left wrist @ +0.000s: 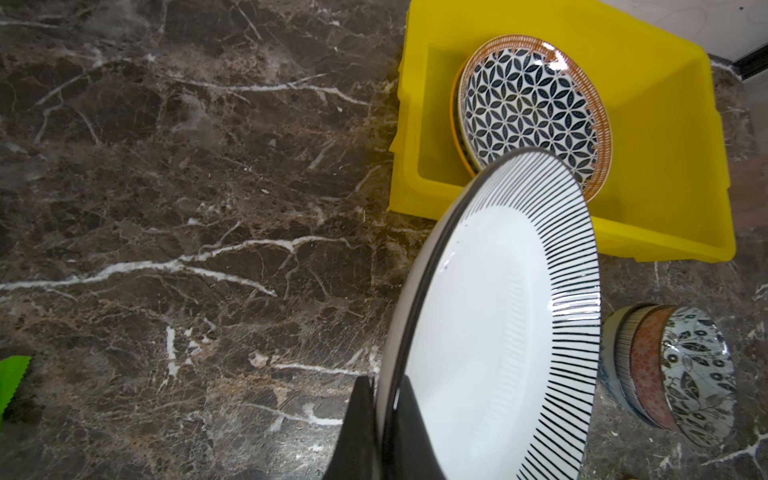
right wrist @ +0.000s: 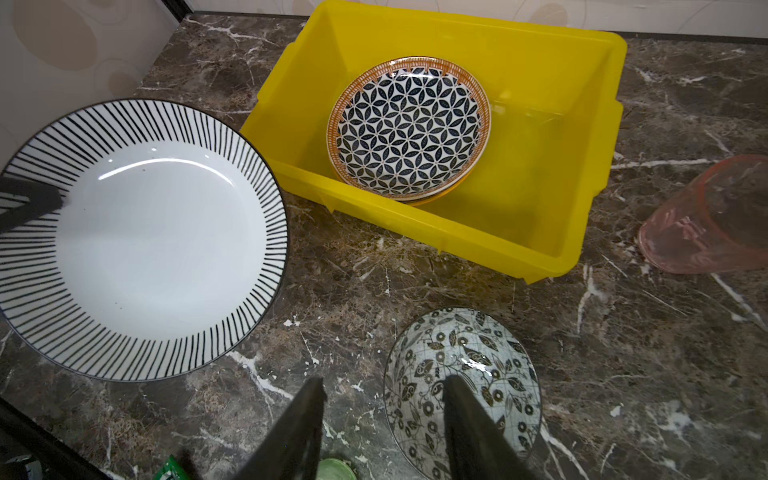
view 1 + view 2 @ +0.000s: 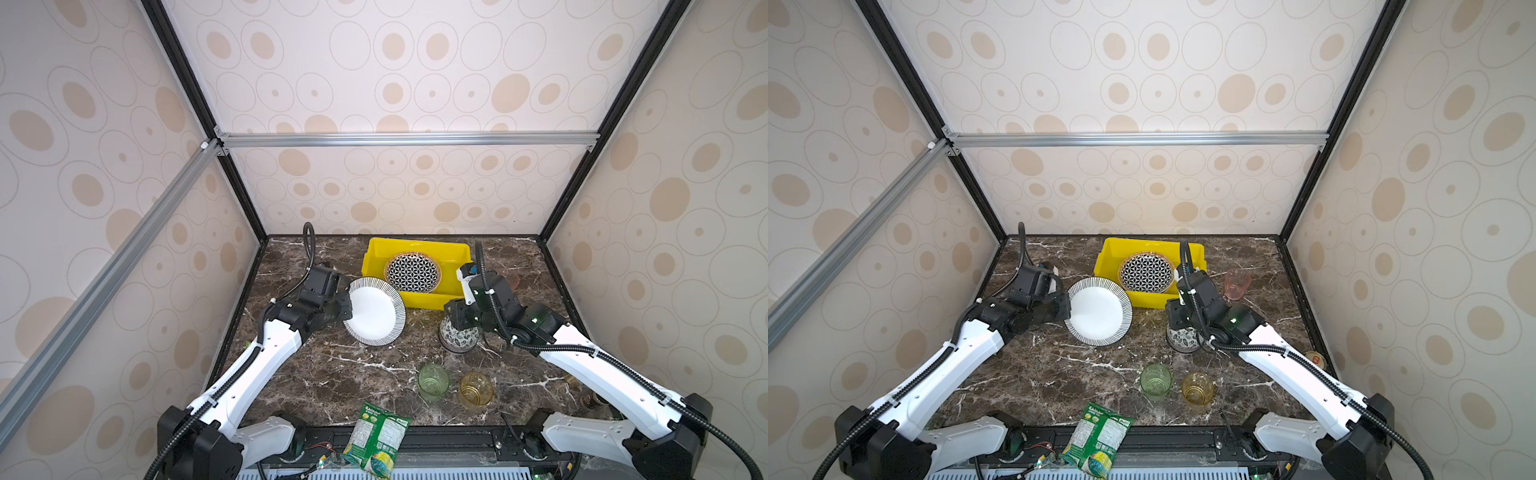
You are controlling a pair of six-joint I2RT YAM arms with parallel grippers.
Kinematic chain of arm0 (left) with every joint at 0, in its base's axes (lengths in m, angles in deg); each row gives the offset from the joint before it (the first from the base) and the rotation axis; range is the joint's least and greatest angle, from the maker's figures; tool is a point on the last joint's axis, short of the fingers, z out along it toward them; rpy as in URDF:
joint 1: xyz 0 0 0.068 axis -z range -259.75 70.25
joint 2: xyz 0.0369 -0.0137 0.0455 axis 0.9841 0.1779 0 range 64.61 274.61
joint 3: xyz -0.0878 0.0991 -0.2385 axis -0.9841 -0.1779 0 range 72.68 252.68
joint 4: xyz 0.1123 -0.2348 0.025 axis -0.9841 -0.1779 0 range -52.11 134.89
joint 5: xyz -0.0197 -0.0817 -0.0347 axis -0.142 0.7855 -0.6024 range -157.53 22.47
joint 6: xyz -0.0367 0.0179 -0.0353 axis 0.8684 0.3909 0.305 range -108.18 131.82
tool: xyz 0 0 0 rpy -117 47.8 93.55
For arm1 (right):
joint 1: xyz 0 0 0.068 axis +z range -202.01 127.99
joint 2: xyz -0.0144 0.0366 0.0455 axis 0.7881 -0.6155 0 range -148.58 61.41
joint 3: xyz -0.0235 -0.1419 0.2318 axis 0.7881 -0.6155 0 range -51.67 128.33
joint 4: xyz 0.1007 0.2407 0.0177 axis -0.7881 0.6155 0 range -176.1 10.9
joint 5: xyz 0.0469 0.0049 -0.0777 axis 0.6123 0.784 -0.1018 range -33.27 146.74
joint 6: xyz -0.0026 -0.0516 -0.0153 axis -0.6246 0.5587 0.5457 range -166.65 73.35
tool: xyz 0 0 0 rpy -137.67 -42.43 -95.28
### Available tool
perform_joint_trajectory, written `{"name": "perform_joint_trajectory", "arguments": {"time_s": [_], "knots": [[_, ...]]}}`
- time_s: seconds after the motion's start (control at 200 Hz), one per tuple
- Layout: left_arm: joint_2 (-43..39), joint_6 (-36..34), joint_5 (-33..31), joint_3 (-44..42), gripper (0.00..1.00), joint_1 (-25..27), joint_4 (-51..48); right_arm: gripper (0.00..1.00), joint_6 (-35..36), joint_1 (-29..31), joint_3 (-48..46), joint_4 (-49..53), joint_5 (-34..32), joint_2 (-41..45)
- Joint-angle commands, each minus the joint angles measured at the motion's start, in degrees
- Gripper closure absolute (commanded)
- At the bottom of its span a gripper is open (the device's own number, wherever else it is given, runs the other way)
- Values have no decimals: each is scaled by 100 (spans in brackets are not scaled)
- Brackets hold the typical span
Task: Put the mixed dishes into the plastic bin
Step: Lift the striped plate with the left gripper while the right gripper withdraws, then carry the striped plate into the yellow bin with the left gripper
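The yellow plastic bin (image 3: 419, 243) (image 3: 1150, 243) (image 1: 665, 166) (image 2: 540, 104) stands at the back with a black-white geometric plate (image 3: 412, 272) (image 2: 407, 129) inside. My left gripper (image 3: 347, 309) (image 1: 384, 399) is shut on the rim of a striped plate (image 3: 376, 311) (image 1: 498, 311) (image 2: 158, 241), held tilted off the table left of the bin. My right gripper (image 3: 455, 320) (image 2: 384, 384) is open over a stack of floral bowls (image 3: 459, 338) (image 1: 681, 374) (image 2: 478, 345), one finger above the top bowl's inside and one outside its rim.
A green tumbler (image 3: 433, 380) (image 3: 1155, 380) and an amber tumbler (image 3: 476, 390) (image 3: 1198, 388) stand near the front. A pink tumbler (image 3: 1237, 284) (image 2: 715, 220) lies right of the bin. A green snack packet (image 3: 376, 440) hangs over the table's front edge.
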Motion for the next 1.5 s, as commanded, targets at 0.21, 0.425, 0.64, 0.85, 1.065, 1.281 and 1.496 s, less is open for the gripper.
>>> {"name": "perform_joint_trajectory", "arguments": {"time_s": [0.21,0.425,0.64,0.85,1.065,1.281,1.496], "knots": [[881,-403,347,1473,100,-11,862,50,-89,-431,-239,416,16,332],[1700,-478,635,2283,100,-13,1191,50,-226,-757,-423,500,197,442],[2535,-683,691,3097,100,-13,1213,50,-320,-1037,-509,553,417,411],[3256,-817,648,3704,100,-12,1266,50,-418,-1246,-629,500,610,341],[3965,-766,662,4228,100,-13,1429,50,-401,-1333,-606,483,703,196],[4449,-633,740,4542,100,-12,1662,50,-340,-1448,-587,450,837,-67],[4832,-563,786,4776,100,-13,1702,51,-323,-1507,-581,379,914,-209]]}}
